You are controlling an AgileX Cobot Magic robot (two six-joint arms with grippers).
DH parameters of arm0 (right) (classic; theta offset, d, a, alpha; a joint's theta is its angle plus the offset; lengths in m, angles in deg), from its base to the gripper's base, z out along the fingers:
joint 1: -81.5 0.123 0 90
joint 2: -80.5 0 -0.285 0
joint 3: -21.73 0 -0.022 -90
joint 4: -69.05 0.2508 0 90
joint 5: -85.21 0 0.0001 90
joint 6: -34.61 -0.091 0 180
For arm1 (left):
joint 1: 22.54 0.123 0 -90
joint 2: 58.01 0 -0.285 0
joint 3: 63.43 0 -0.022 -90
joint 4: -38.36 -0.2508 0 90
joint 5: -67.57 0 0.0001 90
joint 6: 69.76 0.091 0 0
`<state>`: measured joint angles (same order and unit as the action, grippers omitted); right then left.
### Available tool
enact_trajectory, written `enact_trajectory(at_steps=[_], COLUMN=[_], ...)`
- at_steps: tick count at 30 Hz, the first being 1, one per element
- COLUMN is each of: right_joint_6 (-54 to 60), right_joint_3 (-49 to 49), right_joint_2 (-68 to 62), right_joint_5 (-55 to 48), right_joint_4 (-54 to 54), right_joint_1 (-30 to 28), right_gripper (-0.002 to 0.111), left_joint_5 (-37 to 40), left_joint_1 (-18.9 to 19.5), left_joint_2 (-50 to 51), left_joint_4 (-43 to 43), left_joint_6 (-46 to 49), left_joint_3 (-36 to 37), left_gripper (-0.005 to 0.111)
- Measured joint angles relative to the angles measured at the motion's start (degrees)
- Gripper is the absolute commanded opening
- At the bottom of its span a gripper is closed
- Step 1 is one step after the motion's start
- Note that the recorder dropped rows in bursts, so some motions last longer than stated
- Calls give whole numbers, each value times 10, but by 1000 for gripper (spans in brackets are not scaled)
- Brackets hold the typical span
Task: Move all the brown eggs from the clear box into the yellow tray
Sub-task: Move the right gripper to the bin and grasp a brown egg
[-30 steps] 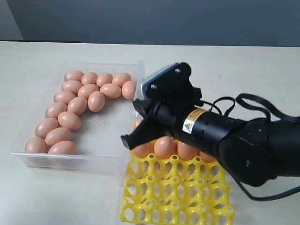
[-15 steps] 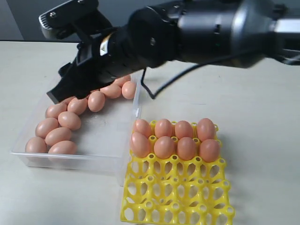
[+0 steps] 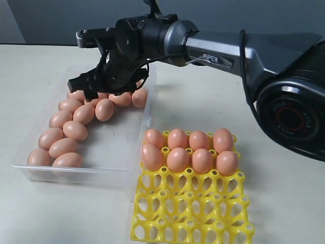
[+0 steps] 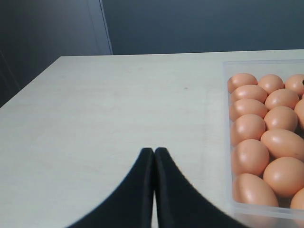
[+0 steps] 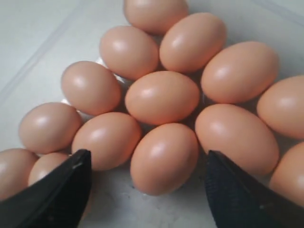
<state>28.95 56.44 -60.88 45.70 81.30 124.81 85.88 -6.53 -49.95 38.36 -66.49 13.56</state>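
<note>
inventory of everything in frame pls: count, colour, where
eggs in box: a dozen or more visible, some hidden; brown; along the box's left and far sides
eggs in tray: 8; brown; the tray's two far rows
box: 1; clear; table, left
tray: 1; yellow; against the box's right near corner
table: 1; beige
right gripper: 1; black; open, over the box's far eggs
left gripper: 1; black; shut, over bare table beside box
</note>
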Motion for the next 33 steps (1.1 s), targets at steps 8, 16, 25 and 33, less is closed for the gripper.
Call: enact_trajectory(at_steps=[8, 16, 25, 33], right_joint_6=[-6, -4, -2, 43], right_joint_3=[18, 19, 22, 17], right_joint_2=[-47, -63, -62, -17], right_joint_5=[-12, -2, -28, -43], right_joint_4=[53, 76, 79, 71], right_joint_1=[-17, -17, -17, -9], right_gripper=[65, 28, -1, -1], left_joint_5=[0, 0, 0, 0], left_joint_1=[0, 0, 0, 0], left_joint_2=[0, 0, 0, 0], left_joint_4=[0, 0, 0, 0], left_joint_6=[0, 0, 0, 0], left_joint_3=[0, 0, 0, 0], left_gripper=[0, 0, 0, 0])
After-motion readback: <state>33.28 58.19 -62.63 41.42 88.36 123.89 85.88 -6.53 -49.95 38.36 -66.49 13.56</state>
